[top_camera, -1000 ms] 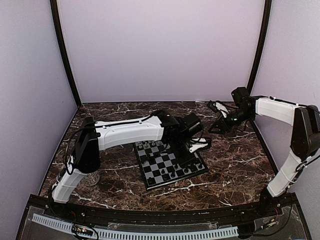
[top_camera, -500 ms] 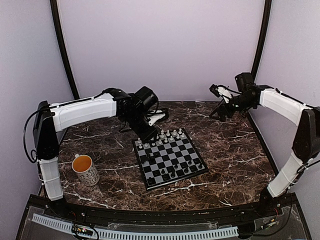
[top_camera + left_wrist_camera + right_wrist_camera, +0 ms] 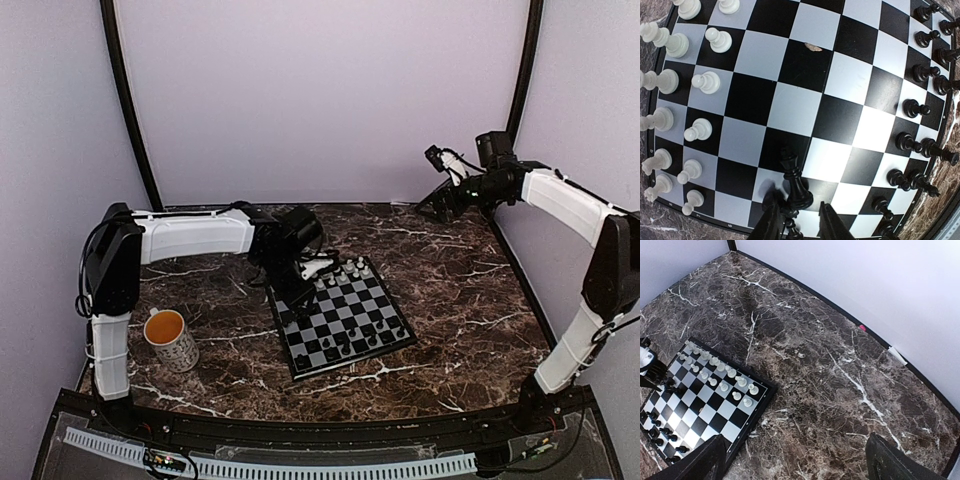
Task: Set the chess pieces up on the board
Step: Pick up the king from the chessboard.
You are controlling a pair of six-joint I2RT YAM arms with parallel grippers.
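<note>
board point(image 3: 345, 318) sits centre of surface point(image 3: 470, 300), mug point(image 3: 172, 342) left of it, chess pieces point(image 3: 706, 82) lined along 2 opposite board edges.

A patterned mug point(image 3: 168, 338) stands on the marble tabletop point(image 3: 460, 300).

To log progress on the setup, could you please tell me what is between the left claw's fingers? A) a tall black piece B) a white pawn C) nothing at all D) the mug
A: the left wrist view shows a tall black piece lying on the board between the fingers of the left claw.
</note>
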